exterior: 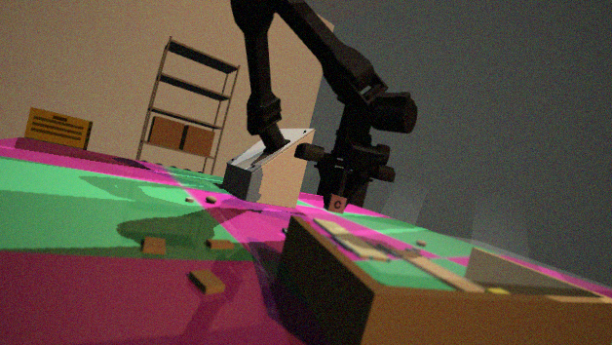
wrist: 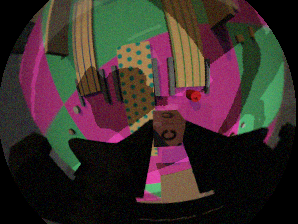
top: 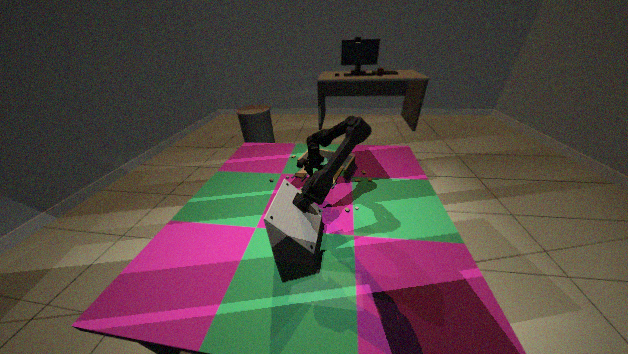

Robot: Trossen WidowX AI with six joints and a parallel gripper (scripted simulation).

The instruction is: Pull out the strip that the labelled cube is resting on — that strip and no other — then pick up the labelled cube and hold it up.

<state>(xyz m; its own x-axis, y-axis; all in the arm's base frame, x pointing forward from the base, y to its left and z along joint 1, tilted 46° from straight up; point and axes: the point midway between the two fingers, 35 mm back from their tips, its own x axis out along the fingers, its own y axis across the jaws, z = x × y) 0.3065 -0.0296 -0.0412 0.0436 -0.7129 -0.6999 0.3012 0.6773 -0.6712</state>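
While a black arm bends down from a sloped pedestal, its claw grips the cube, fingers closed against two sides. The cube's "C" label faces out in the exterior and wrist views, just beyond the end of a wooden frame; its exact height over the checkered table cannot be told.

Seen from the wrist, a teal-dotted strip lies between two lined strips, one with dark lines and one with green lines. The dotted strip reaches nearer the cube than either neighbor. Slim gray bars stand near the strips' ends, and a small red object sits just beside the green-lined strip.

Wooden blocks are scattered outside the frame on the pink and green squares. Behind the table, a monitor tops a desk, with a bin off to one side. Two brown boxes share a level of a tall shelf, near a yellow sign.
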